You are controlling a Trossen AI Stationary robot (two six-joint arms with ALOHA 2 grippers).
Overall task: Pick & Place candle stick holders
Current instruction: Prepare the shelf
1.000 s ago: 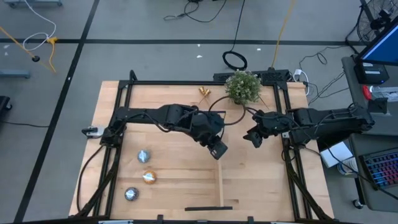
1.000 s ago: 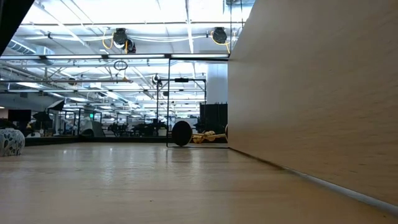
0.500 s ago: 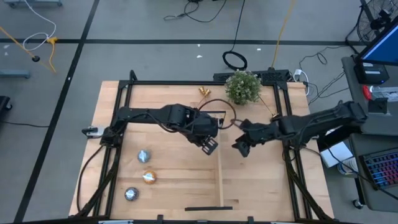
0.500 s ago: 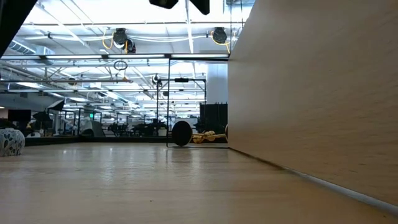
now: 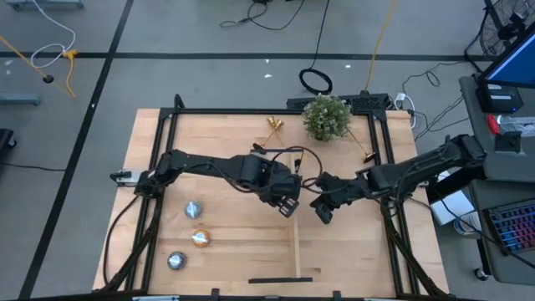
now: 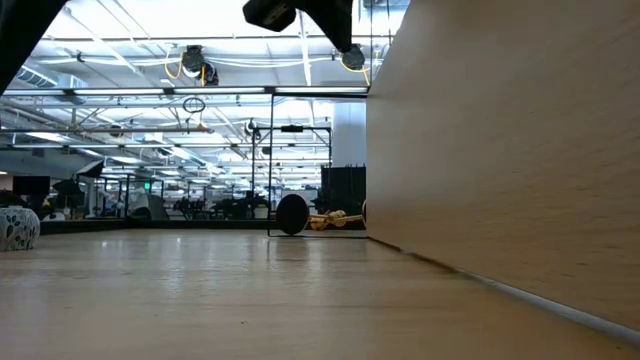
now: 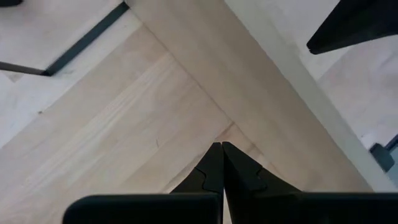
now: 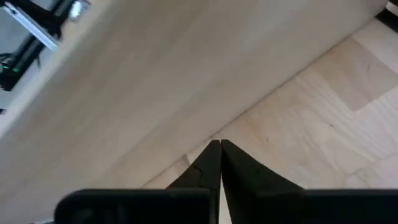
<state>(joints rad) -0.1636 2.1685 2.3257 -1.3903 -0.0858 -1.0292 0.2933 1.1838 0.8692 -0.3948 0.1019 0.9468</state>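
Note:
One gold candle stick holder lies near the table's far edge, left of the plant; the low view shows it far off on the tabletop. A second gold holder lies by the right frame rail. My left gripper is shut and empty, over the table's middle just left of the wooden divider. My right gripper is also shut and empty, just right of the divider. Both are far from the holders.
A green potted plant stands at the far edge. Three round tealight discs sit in the near left part. The upright divider runs from the table's far part nearly to its near edge. A black frame borders the tabletop.
My right gripper has moved toward the table's left and near edges, up to the divider, and has shut. My left arm has come down, and its gripper now shows at the top of the low view.

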